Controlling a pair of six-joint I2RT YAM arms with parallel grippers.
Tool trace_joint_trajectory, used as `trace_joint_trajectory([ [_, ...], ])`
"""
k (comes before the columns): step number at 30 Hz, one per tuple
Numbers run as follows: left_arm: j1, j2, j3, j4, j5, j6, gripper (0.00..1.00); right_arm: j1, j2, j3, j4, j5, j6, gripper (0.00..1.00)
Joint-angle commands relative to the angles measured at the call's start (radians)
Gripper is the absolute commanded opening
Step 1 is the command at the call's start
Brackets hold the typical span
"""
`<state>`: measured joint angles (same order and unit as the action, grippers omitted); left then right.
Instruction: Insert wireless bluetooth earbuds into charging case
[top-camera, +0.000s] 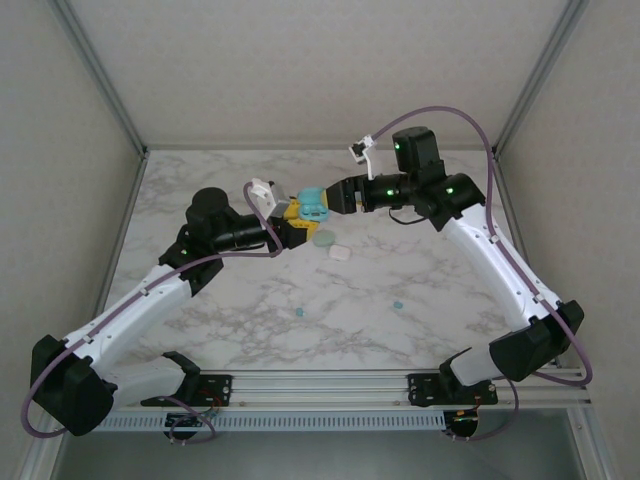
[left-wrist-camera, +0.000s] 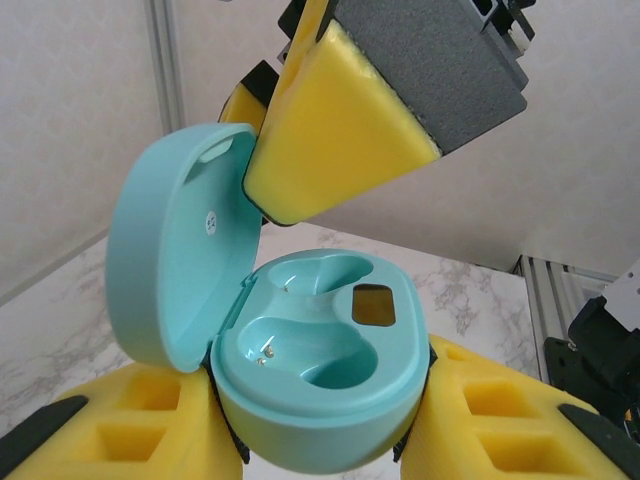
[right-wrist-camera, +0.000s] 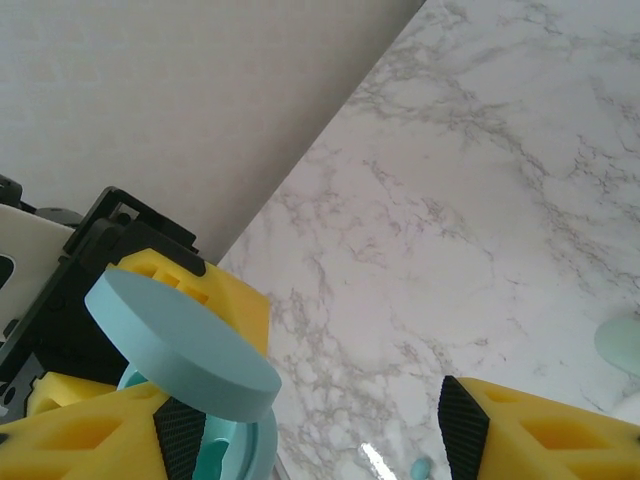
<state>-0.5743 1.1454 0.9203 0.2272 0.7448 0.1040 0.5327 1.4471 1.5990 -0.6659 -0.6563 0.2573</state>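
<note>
My left gripper (left-wrist-camera: 320, 445) is shut on the base of a teal charging case (left-wrist-camera: 330, 390), held up above the table. The case's lid (left-wrist-camera: 170, 250) stands open at the left, and both wells are empty. One yellow finger (left-wrist-camera: 330, 130) of my right gripper (top-camera: 338, 197) rests against the lid's top edge. That gripper is open, with its other finger (right-wrist-camera: 540, 430) far off to the side. Two tiny teal earbuds (top-camera: 398, 303) (top-camera: 298, 312) lie on the marble in front. One teal bud (right-wrist-camera: 422, 466) shows below the right gripper.
A pale green case (top-camera: 322, 240) and a white case (top-camera: 340, 253) lie shut on the marble table (top-camera: 440, 300) just below the held case. Grey walls close the table at the back and on both sides.
</note>
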Motion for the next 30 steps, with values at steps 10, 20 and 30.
trace_joint_trajectory([
  [10,-0.01,0.004,0.019,0.051,-0.021,-0.038,0.29,-0.02,-0.203,-0.1,-0.04,0.067,-0.064,0.71],
  [20,-0.01,-0.015,0.017,0.047,-0.026,-0.03,0.29,-0.275,-0.209,-0.37,-0.289,0.443,0.113,0.55],
  [30,-0.01,-0.022,0.011,0.043,-0.024,-0.031,0.29,-0.283,0.001,-0.628,-0.249,0.447,0.182,0.63],
])
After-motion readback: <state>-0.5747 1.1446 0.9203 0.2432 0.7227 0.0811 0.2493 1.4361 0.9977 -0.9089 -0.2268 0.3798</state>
